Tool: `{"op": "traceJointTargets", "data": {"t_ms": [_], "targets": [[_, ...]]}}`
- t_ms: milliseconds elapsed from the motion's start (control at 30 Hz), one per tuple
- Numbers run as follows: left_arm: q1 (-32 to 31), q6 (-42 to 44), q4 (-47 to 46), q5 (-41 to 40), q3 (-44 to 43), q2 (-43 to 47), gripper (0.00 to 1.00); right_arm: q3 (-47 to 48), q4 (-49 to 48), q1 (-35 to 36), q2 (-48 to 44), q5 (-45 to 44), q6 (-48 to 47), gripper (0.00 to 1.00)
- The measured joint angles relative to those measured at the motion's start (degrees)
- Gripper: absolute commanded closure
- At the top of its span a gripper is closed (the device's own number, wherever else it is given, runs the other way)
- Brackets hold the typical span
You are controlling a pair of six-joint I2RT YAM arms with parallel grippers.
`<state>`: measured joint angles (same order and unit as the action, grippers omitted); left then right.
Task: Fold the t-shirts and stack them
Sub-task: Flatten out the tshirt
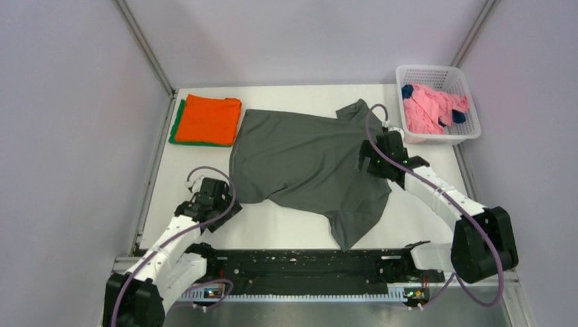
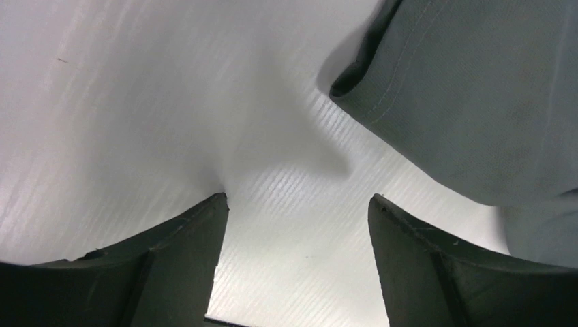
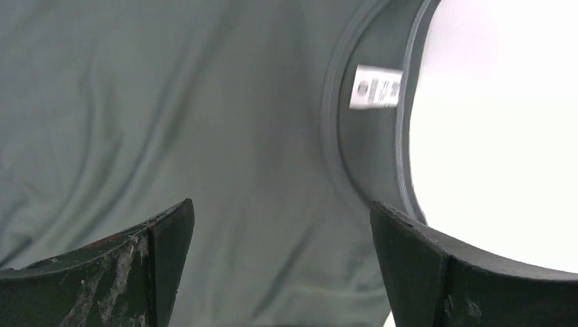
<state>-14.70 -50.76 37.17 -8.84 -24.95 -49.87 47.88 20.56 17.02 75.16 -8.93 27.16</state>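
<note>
- My left claw [image 2: 300,204] stands wide apart and holds nothing; between its two dark fingers [image 2: 170,259] I see only the bare white table [image 2: 136,102].
- The stitched hem corner of the dark olive-grey cloth t-shirt [image 2: 477,88] lies just beside the right finger of this claw. I cannot tell if they touch.
- My left arm reaches low from the near edge, with the wrist bent down towards the table.
- My right claw [image 3: 283,211] is also wide apart and empty. It hangs over the shirt's chest, near the ribbed collar [image 3: 334,136] with its small white label [image 3: 376,86].
- My right arm stretches forward and to the left, over the shirt's right part.
- The shirt lies spread flat mid-table, with its hem to the left.
- A folded orange t-shirt [image 1: 210,117] rests on a folded green t-shirt [image 1: 178,122] at the far left.
- A crumpled pink t-shirt [image 1: 429,109] and a navy blue t-shirt [image 1: 407,90] sit in the white plastic lattice basket [image 1: 470,129] at the far right.
</note>
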Motion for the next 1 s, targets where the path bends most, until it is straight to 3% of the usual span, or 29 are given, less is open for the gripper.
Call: {"op": "traceJointTargets", "data": {"t_ms": [200, 267, 400, 467, 500, 533, 767, 867, 1000], "targets": [[0.00, -4.17, -6.80, -3.13, 1.99, -0.24, 0.31, -4.57, 4.35, 5.25, -6.88, 0.04, 1.95, 0.05], [0.04, -4.85, -8.68, -4.11, 1.99, -2.23, 0.38, -6.01, 4.87, 7.41, -9.88, 0.35, 2.62, 0.05], [0.17, -5.38, -14.69, -4.22, 1.70, -7.08, 0.60, -9.64, 6.93, 12.66, -14.82, 2.16, 4.11, 0.07], [0.22, -5.44, -17.68, -3.78, 1.38, -9.64, 0.80, -10.62, 8.90, 14.64, -15.93, 3.04, 4.42, 0.09], [0.22, -5.53, -18.88, -3.56, 1.11, -10.82, 0.96, -10.84, 9.97, 15.47, -16.31, 3.39, 4.35, 0.10], [0.26, -5.55, -20.04, -3.17, 1.01, -11.93, 1.00, -10.86, 10.99, 16.35, -16.65, 3.93, 4.15, 0.11], [0.31, -5.25, -21.07, -2.99, -1.88, -17.07, 1.00, -10.86, 16.85, 26.08, -18.40, 7.48, 5.25, 0.22], [0.31, -5.20, -19.91, -2.99, -2.08, -16.74, 1.00, -11.02, 18.40, 32.74, -17.79, 8.72, 7.61, 0.24], [0.31, -5.07, -16.13, -2.97, -2.08, -13.70, 1.00, -12.48, 18.03, 39.10, -13.51, 9.57, 9.55, 0.34]]}}
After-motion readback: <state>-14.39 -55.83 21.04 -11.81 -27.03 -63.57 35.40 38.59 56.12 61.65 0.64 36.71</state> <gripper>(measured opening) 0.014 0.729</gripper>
